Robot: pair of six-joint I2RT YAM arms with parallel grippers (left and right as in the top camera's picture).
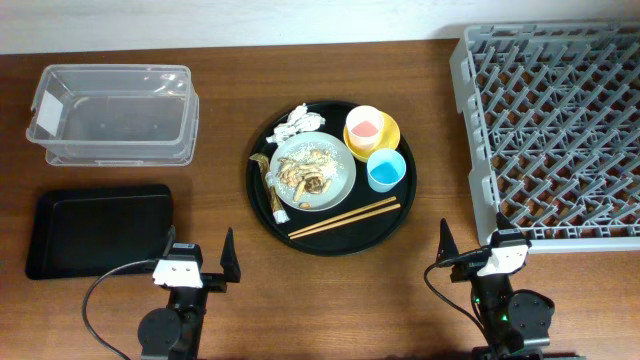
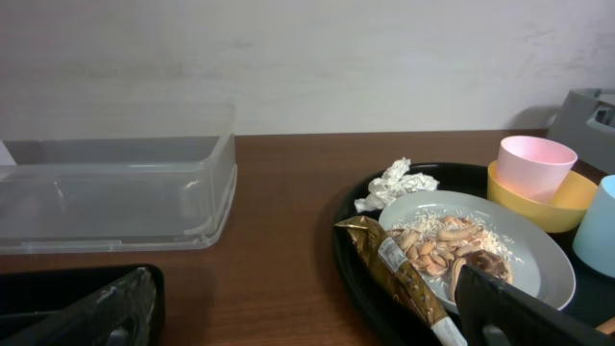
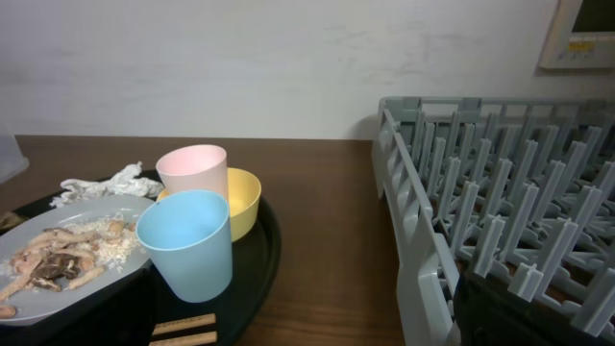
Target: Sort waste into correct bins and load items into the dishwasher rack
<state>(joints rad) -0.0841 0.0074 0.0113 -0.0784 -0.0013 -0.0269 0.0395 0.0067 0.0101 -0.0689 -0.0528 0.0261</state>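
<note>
The left hand (image 1: 200,262) and right hand (image 1: 472,252) are wide open and empty. The plate (image 1: 338,165) with scraps (image 1: 305,178) sits ahead, between them. The rack (image 1: 470,130) beside the right hand runs off the picture.

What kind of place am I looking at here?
Most likely a lab mock-up of a dish-clearing station, not a real kitchen: a grey dishwasher rack sits on a wooden table beside a round black tray holding a scrap-covered plate, with a clear plastic tub nearby.
</note>
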